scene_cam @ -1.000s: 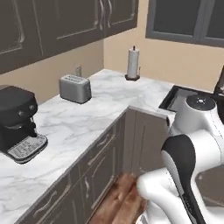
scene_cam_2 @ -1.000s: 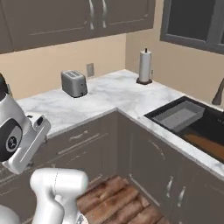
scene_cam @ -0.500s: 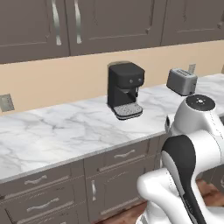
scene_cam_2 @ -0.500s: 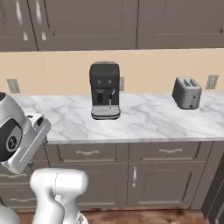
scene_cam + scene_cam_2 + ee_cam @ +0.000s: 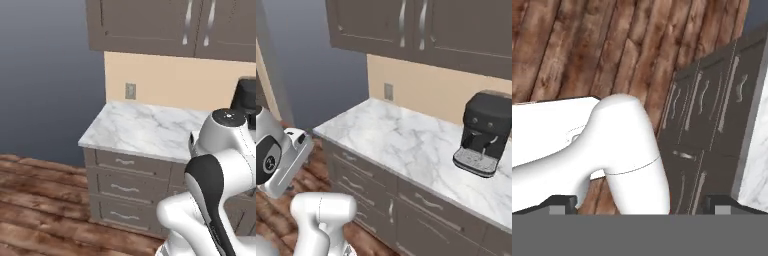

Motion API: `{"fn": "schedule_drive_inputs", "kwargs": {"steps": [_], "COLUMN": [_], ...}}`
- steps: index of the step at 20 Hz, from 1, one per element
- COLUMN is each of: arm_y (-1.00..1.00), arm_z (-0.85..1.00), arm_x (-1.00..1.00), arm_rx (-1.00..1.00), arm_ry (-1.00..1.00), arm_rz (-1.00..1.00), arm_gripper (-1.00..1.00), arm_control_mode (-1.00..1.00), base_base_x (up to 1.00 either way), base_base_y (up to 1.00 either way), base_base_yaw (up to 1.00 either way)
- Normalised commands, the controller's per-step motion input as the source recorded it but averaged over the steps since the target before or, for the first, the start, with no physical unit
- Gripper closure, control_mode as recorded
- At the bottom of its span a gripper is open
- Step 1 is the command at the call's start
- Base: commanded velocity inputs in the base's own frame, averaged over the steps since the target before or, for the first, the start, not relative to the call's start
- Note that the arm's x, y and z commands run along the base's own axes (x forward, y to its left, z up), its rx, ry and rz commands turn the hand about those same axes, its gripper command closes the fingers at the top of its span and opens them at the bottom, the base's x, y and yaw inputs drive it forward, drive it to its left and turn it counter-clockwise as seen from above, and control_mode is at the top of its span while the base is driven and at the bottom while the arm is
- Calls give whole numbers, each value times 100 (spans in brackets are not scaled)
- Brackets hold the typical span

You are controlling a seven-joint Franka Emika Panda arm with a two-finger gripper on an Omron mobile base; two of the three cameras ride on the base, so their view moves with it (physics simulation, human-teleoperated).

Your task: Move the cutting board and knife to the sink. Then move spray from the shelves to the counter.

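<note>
The white grey-veined marble desk (image 5: pixel 406 145) carries just a black coffee machine (image 5: pixel 483 134); left of it the top lies bare. The claw (image 5: pixel 640 205) points floorward, fingers spread and empty, carried clear for travel, likely toward the shelves.

No legible text, labels, brand marks, numbers or signs are present on any surface.
</note>
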Motion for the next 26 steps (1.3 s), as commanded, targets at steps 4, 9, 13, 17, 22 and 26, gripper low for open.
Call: {"fn": "schedule_drive_inputs", "kwargs": {"steps": [4,9,13,17,22,26], "arm_y": [0,0,0,0,0,0], "arm_z": [0,0,0,0,0,0], "arm_x": [0,0,0,0,0,0], "arm_rx": [0,0,0,0,0,0], "arm_ry": [0,0,0,0,0,0], "arm_rz": [0,0,0,0,0,0], "arm_gripper": [-100,-100,-100,-100,-100,-100], "arm_control_mode": [100,100,100,100,100,100], "base_base_x": [17,32,60,90,100,100], "base_base_y": [26,30,32,42,41,42], "base_base_yaw": [90,85,78,67,54,31]}}
